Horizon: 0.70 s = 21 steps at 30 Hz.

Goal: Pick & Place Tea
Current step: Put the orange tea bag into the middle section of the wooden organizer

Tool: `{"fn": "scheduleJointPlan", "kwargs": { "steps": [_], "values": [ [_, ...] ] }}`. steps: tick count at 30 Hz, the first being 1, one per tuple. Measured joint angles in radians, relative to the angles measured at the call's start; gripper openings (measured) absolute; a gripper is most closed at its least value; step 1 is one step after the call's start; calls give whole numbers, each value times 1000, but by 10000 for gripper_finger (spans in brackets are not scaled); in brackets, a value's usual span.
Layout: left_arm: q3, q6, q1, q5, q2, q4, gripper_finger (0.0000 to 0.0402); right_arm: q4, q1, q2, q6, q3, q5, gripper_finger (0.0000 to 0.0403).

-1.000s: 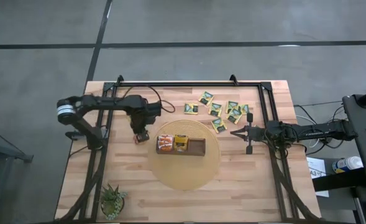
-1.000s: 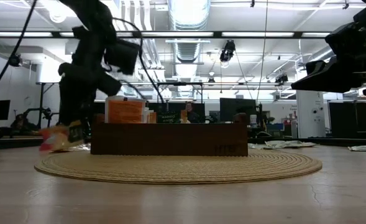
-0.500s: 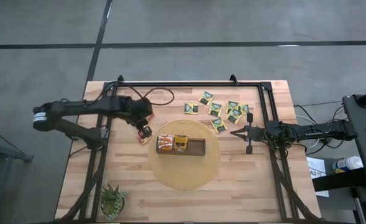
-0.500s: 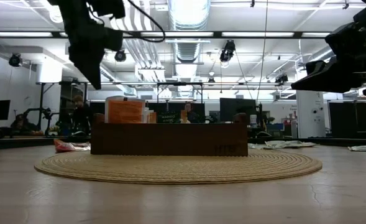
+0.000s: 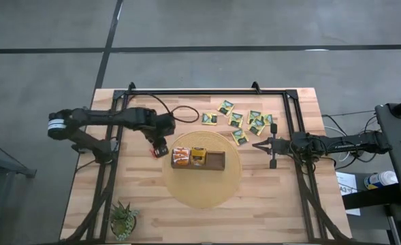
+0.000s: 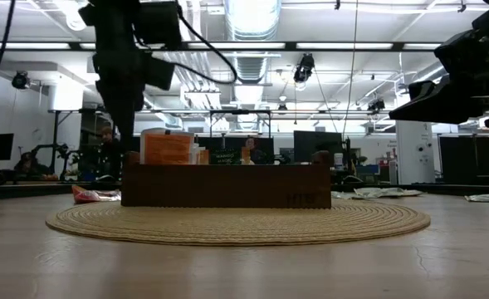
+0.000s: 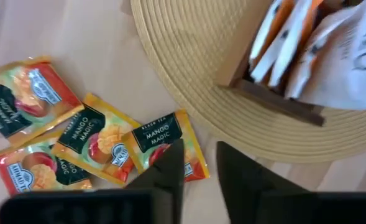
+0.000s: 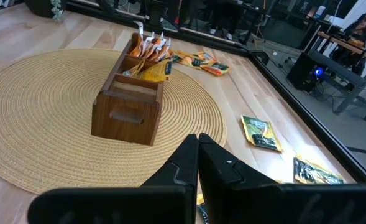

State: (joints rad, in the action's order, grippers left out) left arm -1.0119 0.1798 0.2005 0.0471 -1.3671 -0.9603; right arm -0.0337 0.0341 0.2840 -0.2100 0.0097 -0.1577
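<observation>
left end effector [image 7: 198, 165] parted, right end effector [image 8: 198, 144] closed

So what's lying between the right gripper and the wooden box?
Only bare woven mat, seen in the right wrist view, between the right gripper and the wooden box.

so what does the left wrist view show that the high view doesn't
Only the left wrist view: the printed labels on the red and yellow sachets lying beside the woven mat, seen past the left gripper. Only the high view: the green-and-yellow sachets, the plant, and the right gripper, fingers shut. Both: the wooden box holding orange sachets.
</observation>
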Motion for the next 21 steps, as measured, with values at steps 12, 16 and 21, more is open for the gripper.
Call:
{"fn": "scheduleJointPlan", "kwargs": {
  "steps": [12,16,21],
  "values": [
    [1,-57,23,-79,-212,0,221,0,0,0,0,0,0,8],
    [1,-105,24,-99,-268,0,222,0,0,0,0,0,0,8],
    [1,-158,26,-101,-326,2,222,0,0,0,0,0,0,8]
  ]
}}
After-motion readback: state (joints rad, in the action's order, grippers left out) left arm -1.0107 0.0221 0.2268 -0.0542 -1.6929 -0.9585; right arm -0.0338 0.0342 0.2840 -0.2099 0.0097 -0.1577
